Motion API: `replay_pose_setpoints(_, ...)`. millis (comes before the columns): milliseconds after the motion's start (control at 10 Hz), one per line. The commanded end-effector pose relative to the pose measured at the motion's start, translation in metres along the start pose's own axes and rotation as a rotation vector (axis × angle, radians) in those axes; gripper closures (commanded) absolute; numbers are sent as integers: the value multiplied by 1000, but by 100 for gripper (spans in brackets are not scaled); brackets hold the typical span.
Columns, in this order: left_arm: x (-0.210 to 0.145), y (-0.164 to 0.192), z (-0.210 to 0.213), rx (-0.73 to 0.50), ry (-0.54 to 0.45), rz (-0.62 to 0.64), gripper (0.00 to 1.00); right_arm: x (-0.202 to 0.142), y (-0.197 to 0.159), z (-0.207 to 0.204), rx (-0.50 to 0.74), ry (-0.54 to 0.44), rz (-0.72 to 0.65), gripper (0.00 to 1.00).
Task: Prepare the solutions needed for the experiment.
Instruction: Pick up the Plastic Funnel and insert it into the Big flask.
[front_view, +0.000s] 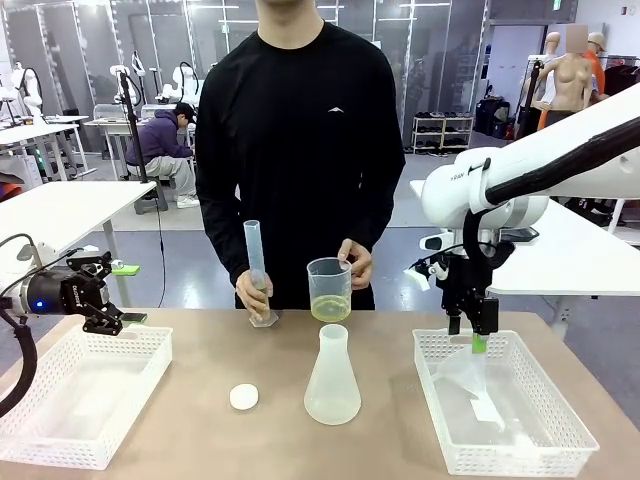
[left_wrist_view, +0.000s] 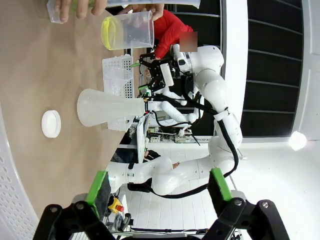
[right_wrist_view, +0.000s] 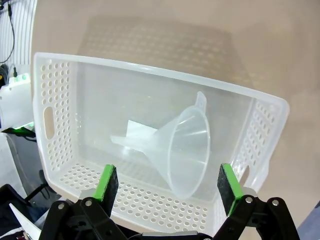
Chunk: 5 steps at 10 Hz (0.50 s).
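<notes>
Standing at the far edge of the table (front_view: 200, 345), in the upper middle of the front view, a person grips a tall cylinder (front_view: 253, 255) near its base with one hand (front_view: 250, 292) and steadies a beaker (front_view: 329, 280) with the other hand (front_view: 357, 262). The solution (front_view: 330, 309) lies as a shallow yellow-green layer in the bottom of the beaker, just right of the cylinder. Below them, at the frame's centre, a flask (front_view: 332, 375) stands upright, and a white cap (front_view: 244, 397) lies to its left, apart from it.

The left basket (front_view: 140, 400) sits in the lower left corner and the right basket (front_view: 520, 458) in the lower right. A clear funnel (front_view: 470, 380) lies on its side in the right basket. The right gripper (front_view: 468, 335) hangs over that basket's far end, pointing down, its fingers spread apart with nothing between them. In the right wrist view the funnel lies beyond the green pads, its mouth turned toward the camera. The left gripper (front_view: 128, 293) is at the middle left, above the left basket's far rim, pointing toward picture right, its jaws wide apart and holding nothing.
</notes>
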<state>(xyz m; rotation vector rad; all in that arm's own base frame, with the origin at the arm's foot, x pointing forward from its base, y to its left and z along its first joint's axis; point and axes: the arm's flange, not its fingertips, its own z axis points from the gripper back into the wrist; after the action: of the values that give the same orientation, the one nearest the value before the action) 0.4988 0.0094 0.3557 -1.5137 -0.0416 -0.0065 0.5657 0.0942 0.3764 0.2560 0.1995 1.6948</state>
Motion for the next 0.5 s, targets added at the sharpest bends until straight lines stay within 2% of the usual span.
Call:
replay_pose_setpoints(0, 0, -2, 0, -7, 10, 8, 0, -3, 2, -13, 27, 6, 32, 0)
replay_pose_setpoints(400, 0, -2, 0, -7, 10, 8, 0, -7, 5, -31, 65, 50, 60, 0)
